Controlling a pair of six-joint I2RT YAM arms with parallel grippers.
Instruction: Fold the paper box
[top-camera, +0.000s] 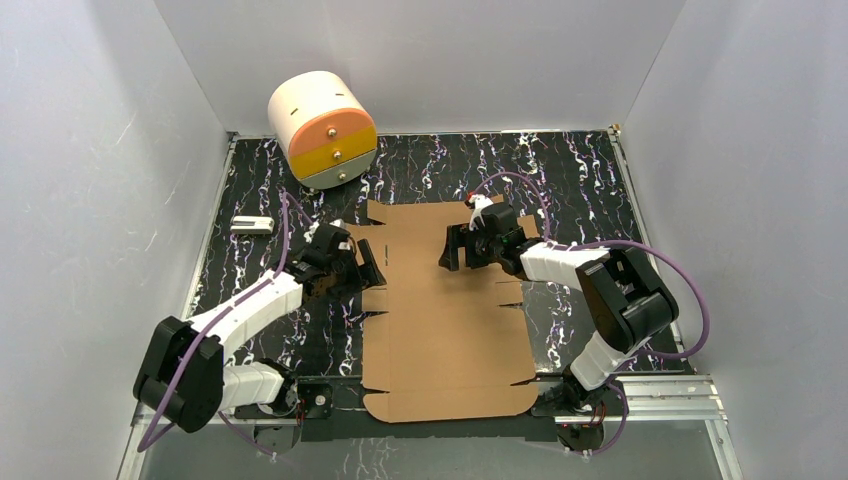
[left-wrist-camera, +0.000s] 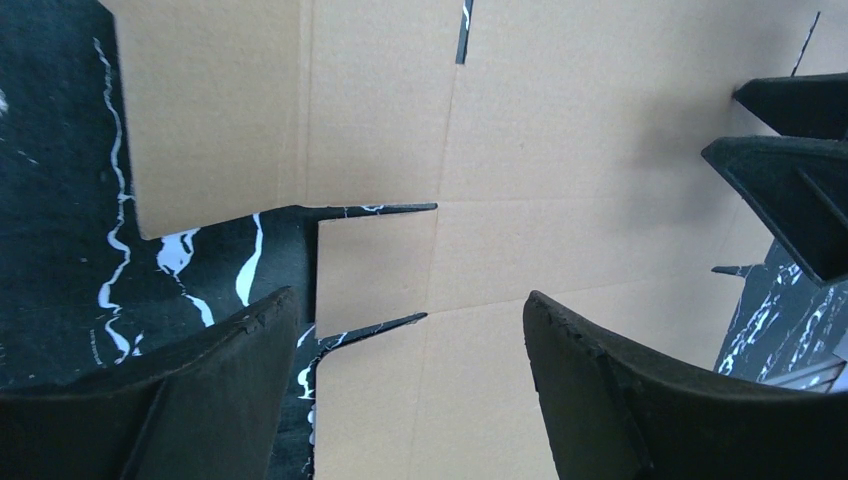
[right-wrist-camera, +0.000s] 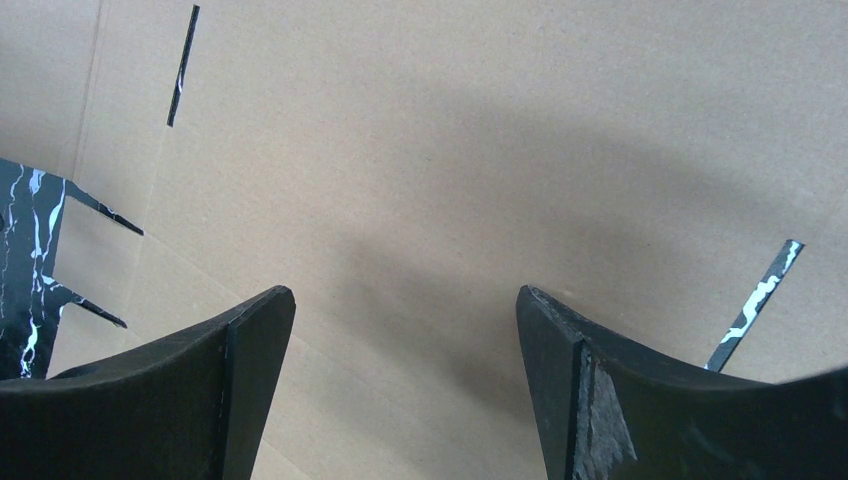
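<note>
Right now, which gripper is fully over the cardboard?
The right gripper, with only the paper box beneath it; the left gripper straddles the sheet's notched left edge.

**Bright, even light with soft shadows**

Your top view is lit evenly from above. The plain white walls (top-camera: 90, 150) are bright, and the flat brown cardboard sheet (top-camera: 445, 330) casts almost no shadow. The glossy black marbled tabletop (top-camera: 560, 170) shows a pale sheen by the sheet's right edge. In your right wrist view a broad soft shadow crosses the cardboard ahead of the black right gripper (right-wrist-camera: 405, 295), which looks slightly soft up close.
</note>
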